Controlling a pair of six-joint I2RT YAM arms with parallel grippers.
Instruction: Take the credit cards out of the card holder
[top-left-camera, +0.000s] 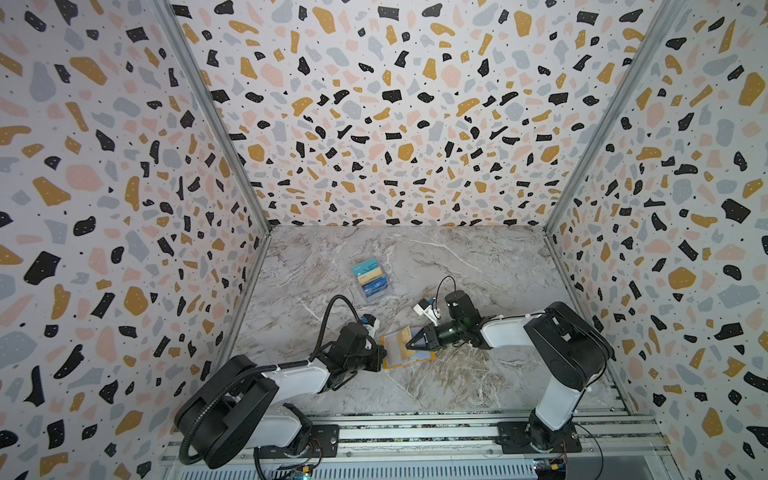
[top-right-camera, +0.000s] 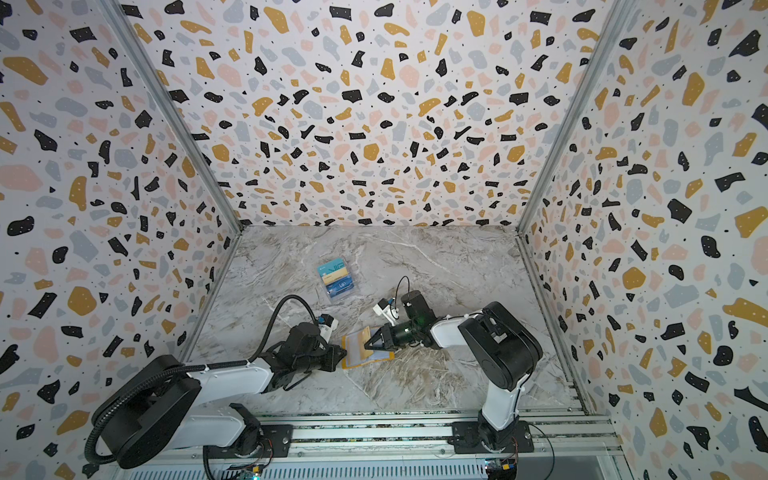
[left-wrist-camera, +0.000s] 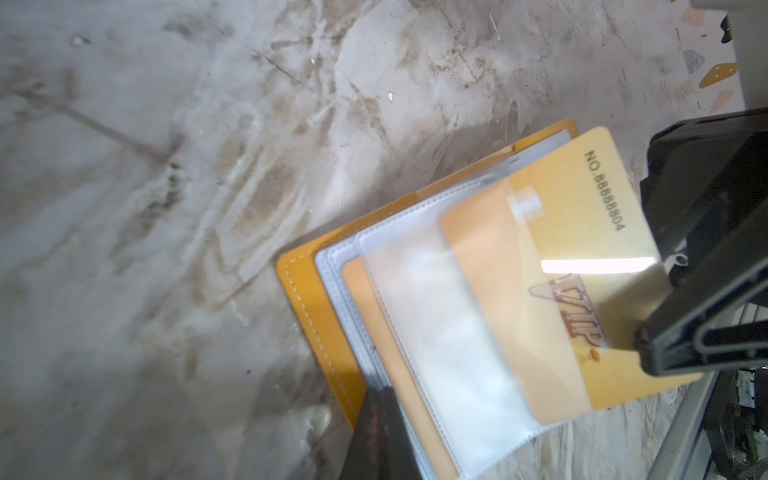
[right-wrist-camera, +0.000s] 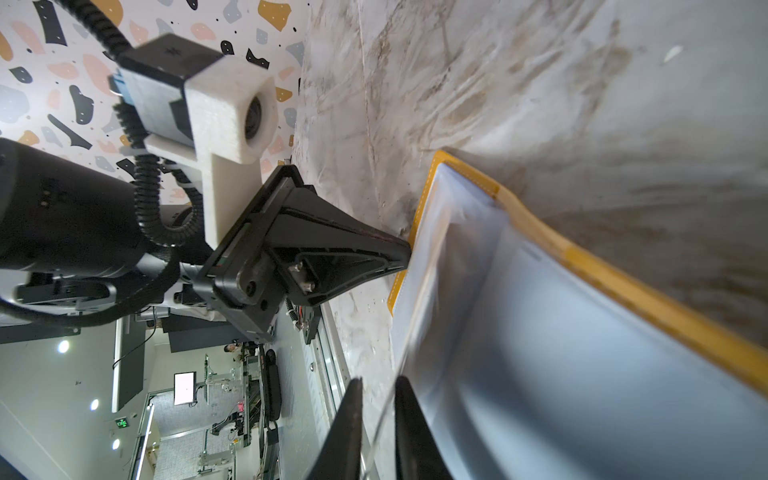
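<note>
Lying open on the marble bench (top-left-camera: 478, 266), the mustard-yellow card holder (top-left-camera: 397, 349) sits between 2 robot arms. The left claw (top-left-camera: 383, 354) is clamped shut on the holder's yellow edge. A gold card (left-wrist-camera: 582, 249) marked VIP sticks partly out of a clear sleeve (left-wrist-camera: 436, 332). The right claw (right-wrist-camera: 378, 380) straddles a sleeve edge, its fingers a sliver apart; whether it grips is unclear. A clear box (top-left-camera: 372, 280) stands well apart, farther back

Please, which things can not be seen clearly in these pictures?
- Second card: face covered by cloudy sleeves of the card holder, left wrist view.
- Right gripper's fingers: whether they pinch the gold card; right wrist view is blurred there.
- Cards in the clear box: print too small in both top views.
</note>
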